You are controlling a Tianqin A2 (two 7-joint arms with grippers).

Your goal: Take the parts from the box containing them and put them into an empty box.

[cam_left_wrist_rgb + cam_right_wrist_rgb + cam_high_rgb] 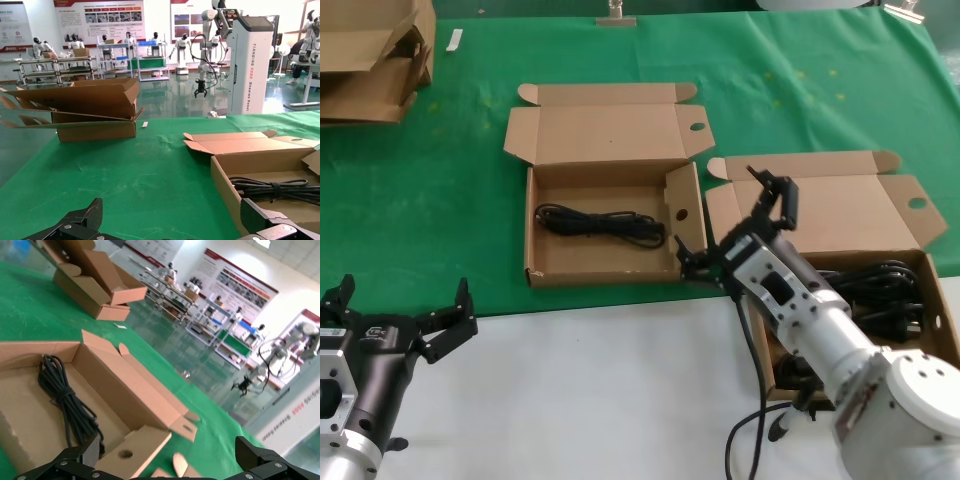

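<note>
The right gripper [738, 226] hangs with its fingers spread and nothing between them, over the gap between the two boxes; the remaining parts [875, 290] lie heaped in the box containing them [880, 215], behind and to the right of that gripper, largely hidden under its arm; one cable bundle [602, 223] already lies in the other box [610, 265], its long axis running left to right, to the gripper's left. The right arm is by far the nearer to the heap; the left gripper [402, 318] waits with fingers spread, well apart above the white surface [600, 390]; I judge the next reach goes back rightward.
</note>
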